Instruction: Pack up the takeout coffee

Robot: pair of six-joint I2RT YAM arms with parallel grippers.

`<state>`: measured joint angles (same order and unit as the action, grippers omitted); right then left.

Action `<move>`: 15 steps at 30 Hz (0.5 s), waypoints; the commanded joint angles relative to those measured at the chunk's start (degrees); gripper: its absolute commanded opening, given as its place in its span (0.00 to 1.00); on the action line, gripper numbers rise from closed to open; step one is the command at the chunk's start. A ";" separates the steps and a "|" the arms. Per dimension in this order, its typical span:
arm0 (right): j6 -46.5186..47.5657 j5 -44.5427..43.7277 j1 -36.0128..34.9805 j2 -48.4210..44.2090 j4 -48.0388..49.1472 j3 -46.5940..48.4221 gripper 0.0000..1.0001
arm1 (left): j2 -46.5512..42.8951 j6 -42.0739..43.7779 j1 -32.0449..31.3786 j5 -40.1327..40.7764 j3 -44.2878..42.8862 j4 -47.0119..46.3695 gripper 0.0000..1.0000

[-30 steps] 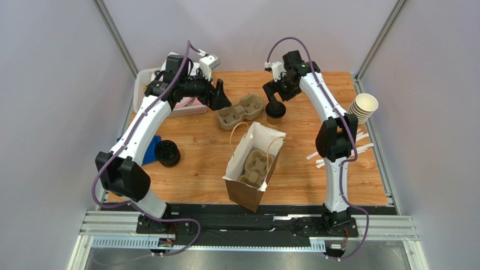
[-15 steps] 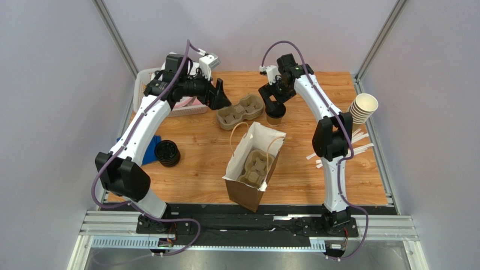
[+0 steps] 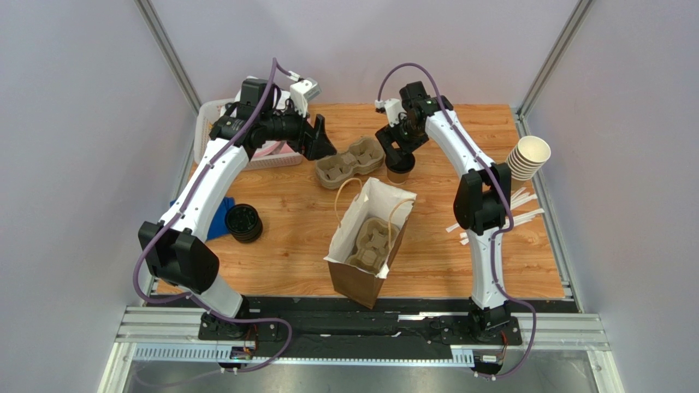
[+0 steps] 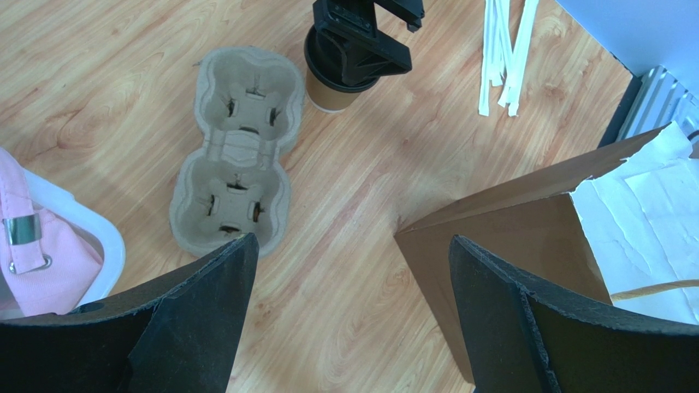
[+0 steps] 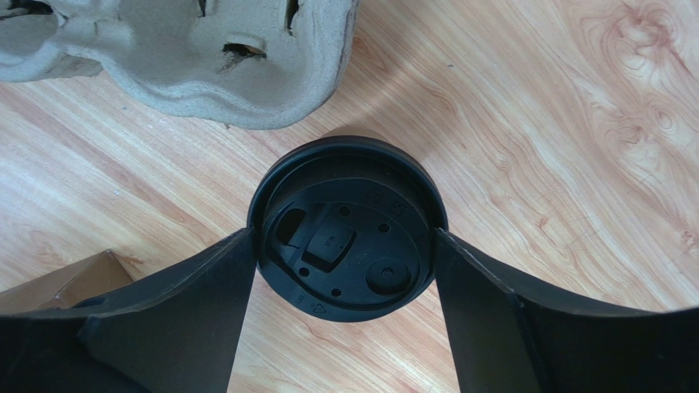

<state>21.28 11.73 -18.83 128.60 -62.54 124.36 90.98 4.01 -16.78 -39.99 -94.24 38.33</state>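
The takeout coffee point(image 5: 349, 229) stands upright at the far middle of the table point(image 3: 287, 229), dead under my right gripper point(image 5: 344, 239). Its fingers flank the black lid at three and nine, right at the rim; gripped or not, I cannot tell. The cup carrier point(image 3: 350, 161) lies at the coffee's nine o'clock, the paper bag point(image 3: 358, 282) at six. My left gripper point(image 4: 351, 246) gapes wide and empty, farther off.

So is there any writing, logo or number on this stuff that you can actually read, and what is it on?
No text here can be read.
Lid of the takeout coffee: small raised marks moulded into the black plastic, too faint to read.
On the paper bag, the cardboard cup carrier and the stack of paper cups: no print visible.
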 commanded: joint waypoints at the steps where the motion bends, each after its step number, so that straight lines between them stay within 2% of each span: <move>1: 1.66 -1.35 -0.51 -0.10 1.99 -0.78 0.79 | -0.80 1.09 0.25 0.08 -2.00 -0.53 0.94; 5: 2.28 -1.53 -0.59 -0.80 1.99 -0.78 0.72 | -0.98 0.56 0.25 0.00 -2.00 -0.97 0.93; 15: 3.68 -2.15 -0.42 -3.44 0.41 1.76 0.63 | -1.51 0.03 0.25 0.00 -1.39 -1.68 0.93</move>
<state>23.44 10.63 -19.09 128.46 -61.93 124.01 90.98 3.95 -16.78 -39.94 -94.24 38.30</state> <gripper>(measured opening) 0.722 0.934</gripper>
